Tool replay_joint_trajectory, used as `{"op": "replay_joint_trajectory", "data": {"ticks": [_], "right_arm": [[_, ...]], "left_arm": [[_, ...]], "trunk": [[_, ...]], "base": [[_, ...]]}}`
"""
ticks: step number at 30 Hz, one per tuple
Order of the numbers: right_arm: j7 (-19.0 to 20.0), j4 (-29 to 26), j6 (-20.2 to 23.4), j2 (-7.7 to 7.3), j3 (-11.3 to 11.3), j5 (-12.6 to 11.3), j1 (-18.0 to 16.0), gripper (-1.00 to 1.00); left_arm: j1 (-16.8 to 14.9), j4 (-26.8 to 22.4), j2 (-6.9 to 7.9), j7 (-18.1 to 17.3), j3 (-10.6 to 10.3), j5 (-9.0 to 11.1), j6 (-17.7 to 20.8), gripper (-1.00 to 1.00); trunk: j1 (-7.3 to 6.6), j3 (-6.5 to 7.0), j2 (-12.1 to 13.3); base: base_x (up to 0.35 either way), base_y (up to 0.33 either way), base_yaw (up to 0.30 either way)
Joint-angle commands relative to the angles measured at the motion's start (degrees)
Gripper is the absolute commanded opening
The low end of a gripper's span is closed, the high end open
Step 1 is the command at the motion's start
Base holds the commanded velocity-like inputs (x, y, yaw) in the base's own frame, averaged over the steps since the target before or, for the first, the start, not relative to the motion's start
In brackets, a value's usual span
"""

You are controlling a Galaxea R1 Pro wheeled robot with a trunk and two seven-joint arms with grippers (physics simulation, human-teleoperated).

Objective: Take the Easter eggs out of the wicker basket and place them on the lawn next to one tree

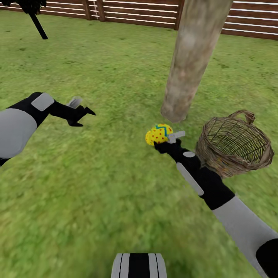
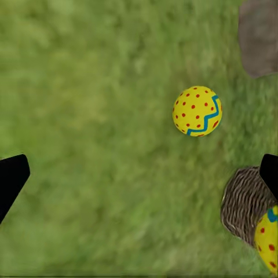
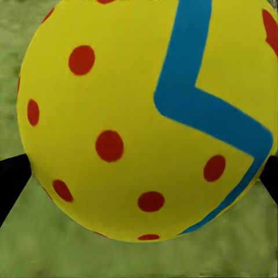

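An Easter egg [image 1: 161, 134], yellow with red dots and a blue zigzag, sits at centre frame between my right fingers, just below the tree [image 1: 191, 58] trunk's base. The wicker basket [image 1: 233, 144] stands upright at right on the lawn [image 1: 96, 185], mouth facing up.

tree [image 1: 195, 58]: trunk cut off by the head view's top edge, crown unseen
held egg [image 1: 161, 133]: contact with the right gripper's [image 1: 170, 141] fingers hidden behind the egg; cropped by the right wrist view's top edge
second egg [image 1: 148, 137]: mostly hidden behind the held egg
held egg: cropped by the left wrist view's edge
wicker basket [image 1: 235, 144]: interior contents cannot be told in the head view
dark conifer [image 1: 33, 11]: cut off at the top-left corner
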Motion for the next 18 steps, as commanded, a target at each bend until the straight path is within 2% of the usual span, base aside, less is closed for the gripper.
{"op": "replay_joint_trajectory", "data": {"ticks": [1, 2, 5, 8, 11, 12, 14, 18], "right_arm": [[-6.98, 0.28, -5.45, 0.01, 0.19, -0.72, 2.80, -1.00], [-10.24, 1.56, -9.43, 0.03, 0.19, -0.79, 4.18, -1.00], [-13.80, 8.10, -18.83, 0.03, 0.17, -2.00, 6.63, -1.00], [-14.09, 12.68, -27.34, 0.04, 0.28, -6.92, 8.77, -1.00], [-13.89, 13.67, -29.69, 0.29, 0.58, -8.05, 11.93, -1.00], [-13.77, 13.92, -30.05, 1.13, 0.68, -8.07, 13.02, -1.00], [-13.67, 14.12, -30.19, 1.75, 1.07, -7.95, 13.51, -1.00], [-13.73, 14.11, -30.81, 1.88, 2.40, -7.84, 15.33, -1.00]], "left_arm": [[-0.01, 1.19, -0.05, -0.10, -0.37, 0.46, 0.22, 1.00], [0.02, 1.75, -0.02, -0.12, -0.37, 0.46, 0.17, 1.00], [0.60, 2.20, 0.16, -0.09, -0.37, 0.29, -0.20, 1.00], [1.15, 2.25, 1.34, -0.06, -0.41, 0.23, -2.46, 1.00], [1.25, 2.26, 1.53, -0.05, -0.42, 0.26, -3.09, 1.00], [1.26, 2.31, 1.49, -0.05, -0.45, 0.29, -3.16, 1.00], [1.35, 2.33, 1.50, 0.07, -0.45, 0.25, -3.20, 1.00], [1.44, 2.32, 1.64, 0.05, -0.44, -1.67, -3.22, 1.00]], "trunk": [[-0.01, -0.03, -0.02], [-0.01, -0.03, -0.02], [-0.01, -0.03, -0.02], [-0.01, -0.03, -0.02], [-0.01, -0.03, -0.02], [-0.01, -0.03, -0.02], [-0.01, -0.03, -0.02], [-0.01, -0.03, -0.02]], "base": [[0.000, 0.000, 0.000], [0.000, 0.000, 0.000], [0.000, 0.000, 0.000], [0.000, 0.000, 0.000], [0.000, 0.000, 0.000], [0.000, 0.000, 0.000], [0.059, 0.050, 0.000], [0.228, 0.176, 0.000]]}}
